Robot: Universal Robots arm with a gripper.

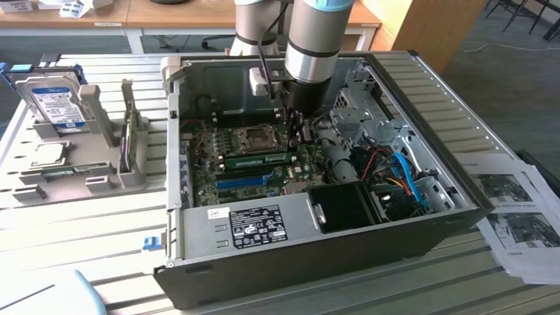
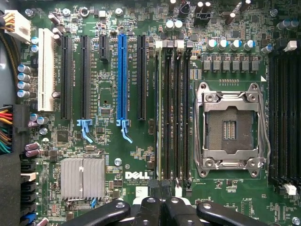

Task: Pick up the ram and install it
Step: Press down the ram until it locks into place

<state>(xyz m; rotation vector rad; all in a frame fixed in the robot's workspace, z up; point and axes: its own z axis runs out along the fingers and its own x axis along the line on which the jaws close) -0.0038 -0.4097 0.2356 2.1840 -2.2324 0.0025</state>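
Observation:
The ram point(image 1: 258, 159) is a long green stick standing on edge in a memory slot of the motherboard point(image 1: 223, 190), between the CPU socket point(image 1: 256, 136) and the blue slot strip point(image 1: 240, 181). In the wrist view the ram point(image 2: 158, 108) shows edge-on as a thin strip in the memory slot farthest from the CPU socket point(image 2: 230, 129). My gripper point(image 2: 162, 207) is shut, its black fingers pressed together with nothing visible between them, in line with one end of the ram's slot. In the exterior view the gripper point(image 1: 300, 131) hangs inside the open case, above the board near the ram's end on the exterior view's right.
The case walls point(image 1: 420, 98) box in the board. A black fan shroud point(image 1: 345, 207) and cables point(image 1: 398, 174) sit on the exterior view's right. A hard drive point(image 1: 54, 105) stands in a grey holder point(image 1: 105, 177) on the left. Papers point(image 1: 516, 210) lie right of the case.

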